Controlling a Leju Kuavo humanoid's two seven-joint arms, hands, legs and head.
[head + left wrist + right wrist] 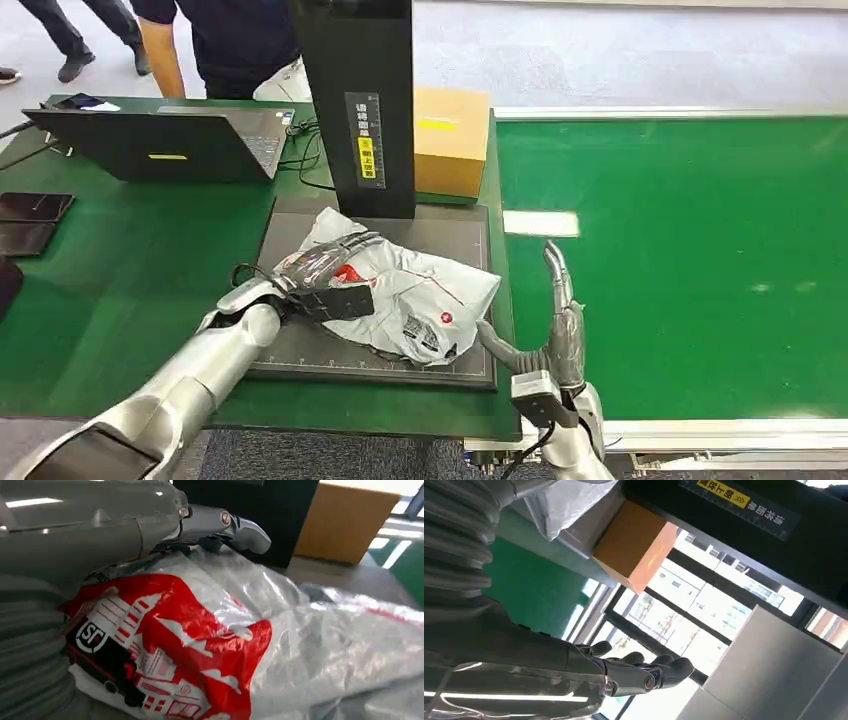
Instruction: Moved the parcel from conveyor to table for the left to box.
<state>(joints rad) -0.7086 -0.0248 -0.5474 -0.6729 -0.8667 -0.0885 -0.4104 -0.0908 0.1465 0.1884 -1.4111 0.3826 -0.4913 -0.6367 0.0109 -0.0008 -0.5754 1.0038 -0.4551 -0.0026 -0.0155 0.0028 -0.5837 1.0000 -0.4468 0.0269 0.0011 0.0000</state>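
Left hand grips the parcel; right hand stands flat, fingers apart, holding nothing.

Parcel on mat before post; box behind, laptop left, conveyor right.
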